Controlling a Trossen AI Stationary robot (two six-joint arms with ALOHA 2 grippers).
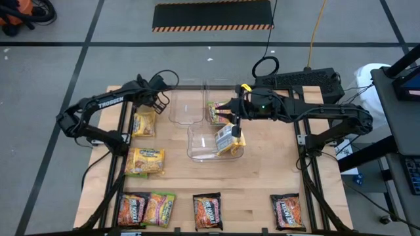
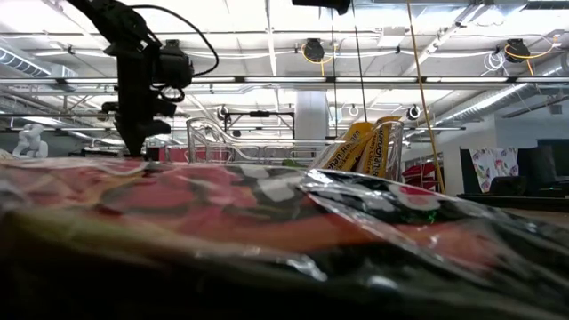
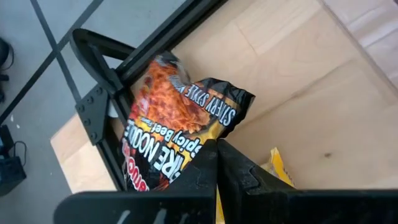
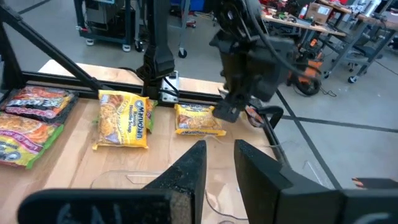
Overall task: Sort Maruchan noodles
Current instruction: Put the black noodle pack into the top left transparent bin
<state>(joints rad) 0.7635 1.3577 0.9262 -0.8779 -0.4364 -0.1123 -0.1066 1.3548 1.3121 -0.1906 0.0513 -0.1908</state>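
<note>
The left hand (image 1: 156, 99) is closed and empty; the right hand (image 1: 231, 113) is parted over a bin (image 1: 197, 141) — two yellow packets (image 1: 228, 139) lean upright inside, lower ends hidden.

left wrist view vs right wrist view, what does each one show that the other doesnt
Only the left wrist view shows a dark spicy beef packet close up beside the table's black frame, past the shut left gripper. Only the right wrist view shows two yellow packets lying flat, the other arm's gripper hanging over the table's edge, the open right gripper and the workshop behind. Both share the wooden tabletop and the black frame.
</note>
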